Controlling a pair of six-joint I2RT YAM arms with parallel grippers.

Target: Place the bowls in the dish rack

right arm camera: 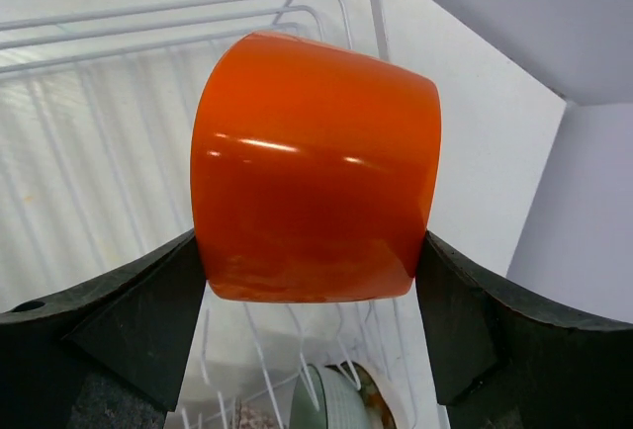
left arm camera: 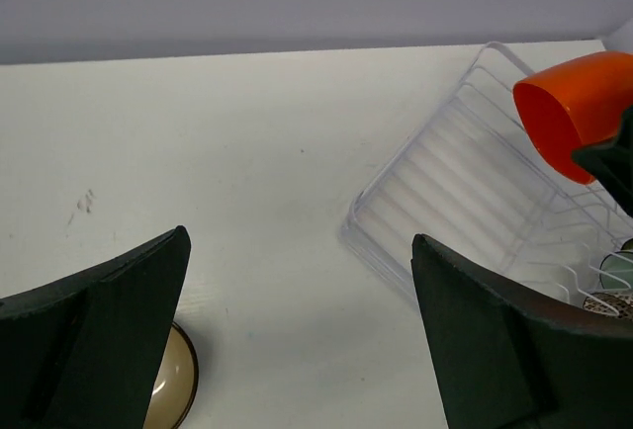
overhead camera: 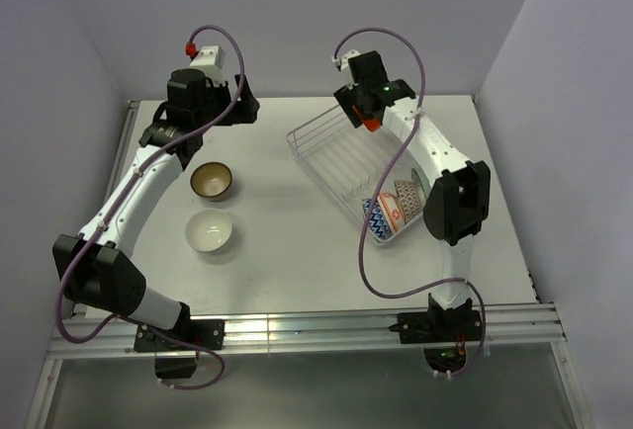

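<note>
You are looking at the white table (overhead camera: 297,281), with the dish rack (overhead camera: 331,147) lying on it at a slant, its long axis running from far left to near right. A few bowls (overhead camera: 394,210) are standing on edge at its near end. The right gripper (right arm camera: 309,251) is hovering over the rack's far end and clamping the orange-red bowl (right arm camera: 316,167) by its outer wall, one finger on each side. That bowl is lying tipped on its side in the air, above the wires and not touching them (from the left wrist, its mouth is facing the left arm). The dark brown bowl (overhead camera: 212,180) and the white bowl (overhead camera: 210,230) are sitting upright on the table, left of the rack. The left gripper (left arm camera: 299,241) is hanging beyond them, fingers spread wide, gripping nothing.
</note>
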